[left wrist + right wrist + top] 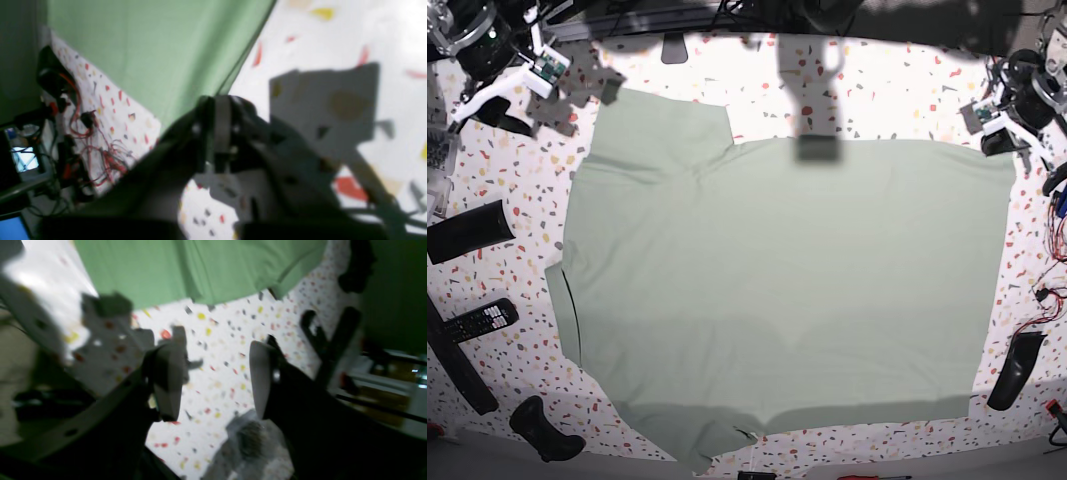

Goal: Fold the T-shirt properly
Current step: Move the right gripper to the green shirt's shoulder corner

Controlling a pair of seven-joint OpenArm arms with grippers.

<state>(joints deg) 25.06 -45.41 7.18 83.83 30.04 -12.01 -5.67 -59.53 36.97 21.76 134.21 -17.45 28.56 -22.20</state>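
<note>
Both grippers sit at the far corners of the speckled table (pixel 517 200), only the right one apart from the work. In the left wrist view the left gripper (pixel 218 133) has its jaws pressed together at the straight edge of the T-shirt (pixel 777 290); blur hides whether any cloth is pinched between them. The right gripper (pixel 217 373) stands with a clear gap between its pads and nothing in it, the shirt's edge lying beyond its tips.

The T-shirt lies spread flat across the middle of the table, not yet folded, with one sleeve toward the right gripper's corner.

The main risk is an uneven lift. If the left jaws have closed on air or on a thin sliver of hem, the cloth could slip out once pulled, and the fold would come out skewed. With only one corner held, dragging could also bunch the shirt. A remote control (pixel 482 320) and dark tools near the right arm's side could snag a trailing edge.
</note>
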